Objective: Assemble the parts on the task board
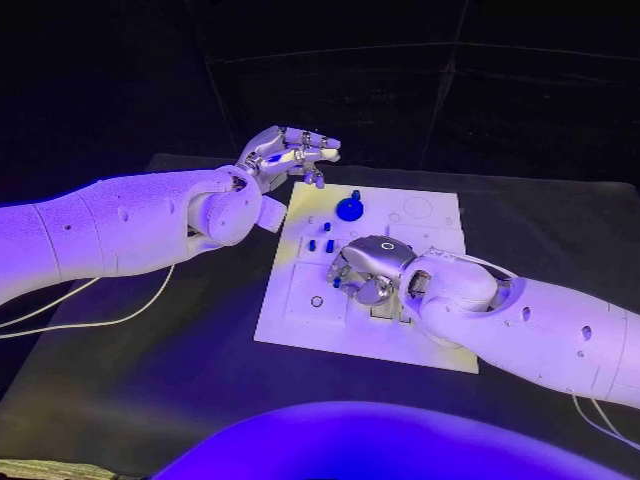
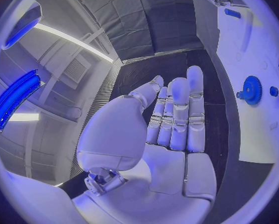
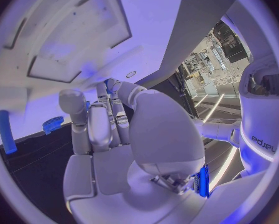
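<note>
The head camera sits high and looks steeply down on the table (image 1: 147, 400), taking in the whole board (image 1: 303, 318) and both arms from some way off. The left wrist camera sits just behind the left hand (image 2: 170, 129), very near it, looking along the fingers across the table toward the board (image 2: 254, 45). The right wrist camera sits just behind the right hand (image 3: 108, 134), close against the board (image 3: 83, 30). Head and left wrist views both catch the blue gear (image 1: 349, 209) (image 2: 252, 90); all three share the board.
</note>
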Robot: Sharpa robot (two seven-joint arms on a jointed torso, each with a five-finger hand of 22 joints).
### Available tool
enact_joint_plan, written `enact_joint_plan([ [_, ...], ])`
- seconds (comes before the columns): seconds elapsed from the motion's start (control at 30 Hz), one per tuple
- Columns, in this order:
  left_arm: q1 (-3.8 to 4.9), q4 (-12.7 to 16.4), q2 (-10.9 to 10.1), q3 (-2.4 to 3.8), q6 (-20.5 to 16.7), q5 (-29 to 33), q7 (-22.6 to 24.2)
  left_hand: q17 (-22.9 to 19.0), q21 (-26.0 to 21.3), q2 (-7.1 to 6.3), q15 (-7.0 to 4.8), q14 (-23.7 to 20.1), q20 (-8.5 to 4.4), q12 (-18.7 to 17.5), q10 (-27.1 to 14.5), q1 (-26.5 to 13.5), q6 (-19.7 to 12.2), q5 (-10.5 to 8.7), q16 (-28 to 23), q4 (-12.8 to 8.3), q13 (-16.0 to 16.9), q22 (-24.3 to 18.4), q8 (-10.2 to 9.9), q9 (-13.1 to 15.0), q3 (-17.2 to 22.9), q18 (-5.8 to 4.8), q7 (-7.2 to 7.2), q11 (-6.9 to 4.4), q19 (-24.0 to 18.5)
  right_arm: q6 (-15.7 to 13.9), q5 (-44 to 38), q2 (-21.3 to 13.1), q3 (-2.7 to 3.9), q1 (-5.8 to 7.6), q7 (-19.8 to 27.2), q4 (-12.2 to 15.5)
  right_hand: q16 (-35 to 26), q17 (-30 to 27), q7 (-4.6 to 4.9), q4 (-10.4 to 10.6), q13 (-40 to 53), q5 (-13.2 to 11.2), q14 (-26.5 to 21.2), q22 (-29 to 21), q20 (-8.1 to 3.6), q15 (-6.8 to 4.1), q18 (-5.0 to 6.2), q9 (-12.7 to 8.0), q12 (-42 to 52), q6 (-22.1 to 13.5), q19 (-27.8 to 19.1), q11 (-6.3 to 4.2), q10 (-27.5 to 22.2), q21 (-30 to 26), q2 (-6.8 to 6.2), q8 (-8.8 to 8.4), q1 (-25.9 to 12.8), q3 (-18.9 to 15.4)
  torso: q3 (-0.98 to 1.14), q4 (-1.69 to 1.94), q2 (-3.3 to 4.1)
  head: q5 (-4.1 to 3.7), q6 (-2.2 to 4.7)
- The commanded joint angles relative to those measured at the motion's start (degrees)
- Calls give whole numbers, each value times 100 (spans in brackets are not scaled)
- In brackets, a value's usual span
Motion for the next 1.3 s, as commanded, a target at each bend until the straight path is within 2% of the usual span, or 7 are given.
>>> enact_joint_plan([
  [0.03, 12, -7, 3, 6, 69, 23, 14, -5, -29, 13, 14, -42, 7, 39, -29, 17, -3, 35, -29, 3, -6, -7, 16, -7, -25, 75, 45, 24, -23, -165, 34, -18, -7, -1, 56, 26, 34, 1, -2, -13, 3, 27, 167, -3, 24, 6, -44, 8, 27, 36, 16, -3, 28, -22, 59, 39, -12, -32, 2, 0, -2, -11, 1],
  [0.5, 11, -23, 7, 6, 84, 23, -3, -14, -38, 20, 16, -45, 8, 44, -33, 18, -2, 35, -33, 4, -7, -13, 18, -7, -30, 75, 44, 25, -22, -172, 13, -44, -7, -1, -68, 24, -27, -136, 19, -61, -36, 41, 123, -334, 71, 71, 6, -20, -161, -119, -150, 90, -531, -207, -59, -23, -120, -180, -4, -3, -2, -32, 1],
  [0.6, 11, -26, 8, 6, 89, 23, -7, -14, -38, 20, 16, -45, 8, 44, -33, 18, -2, 35, -33, 4, -7, -13, 18, -7, -30, 75, 44, 25, -22, -263, 13, -57, -7, -1, -54, 38, -62, -201, 13, -84, -32, 51, 101, -426, 83, 81, 22, -30, -169, -250, -195, 102, -663, -264, -75, -32, -126, -219, -2, -1, -1, -31, 1],
  [0.8, 11, -34, 4, 6, 97, 23, -14, -14, -38, 20, 16, -45, 8, 44, -33, 18, -2, 35, -33, 4, -7, -13, 18, -7, -30, 75, 44, 25, -22, -738, 105, -177, -5, -2, -4, 151, -76, -237, 26, -116, -21, 246, 89, -476, 89, 84, 30, -21, -110, -320, -204, 110, -723, -298, -62, -18, -118, -247, 3, -6, -6, -54, 1],
  [1.07, 11, -28, -6, 6, 107, 23, -21, -22, -46, 23, 15, -48, 9, 48, -37, 29, -1, 35, -35, -2, -9, -19, 20, -6, -31, 75, 41, 23, -22, -1099, 335, -624, 16, 20, -38, 490, -102, -293, 25, -115, -10, 289, 82, -430, 84, 78, 22, -16, -9, -345, -159, 95, -629, -272, -57, -10, -146, -270, -11, -24, -24, -108, 1],
  [1.17, 11, -20, -13, 6, 110, 23, -21, -23, -47, 24, 15, -48, 9, 48, -37, 30, -1, 35, -35, -3, -9, -20, 20, -6, -31, 76, 41, 23, -22, -1037, 397, -825, 71, 73, -148, 586, -111, -311, 15, -115, -8, 289, 80, -406, 78, 67, 18, -12, 47, -333, -136, 79, -554, -258, -57, -4, -158, -277, -18, -36, -32, -143, 20],
  [1.3, 11, -5, -25, 5, 116, 23, -22, -23, -47, 24, 15, -48, 9, 48, -37, 30, -1, 35, -35, -3, -9, -20, 20, -6, -31, 76, 41, 23, -22, -810, 430, -1129, 134, 238, -367, 687, -118, -328, 1, -70, -20, 245, 81, -417, 74, 58, 16, -12, 88, -345, -128, 65, -517, -269, -132, -10, -270, -384, -22, -58, -42, -230, 104],
])
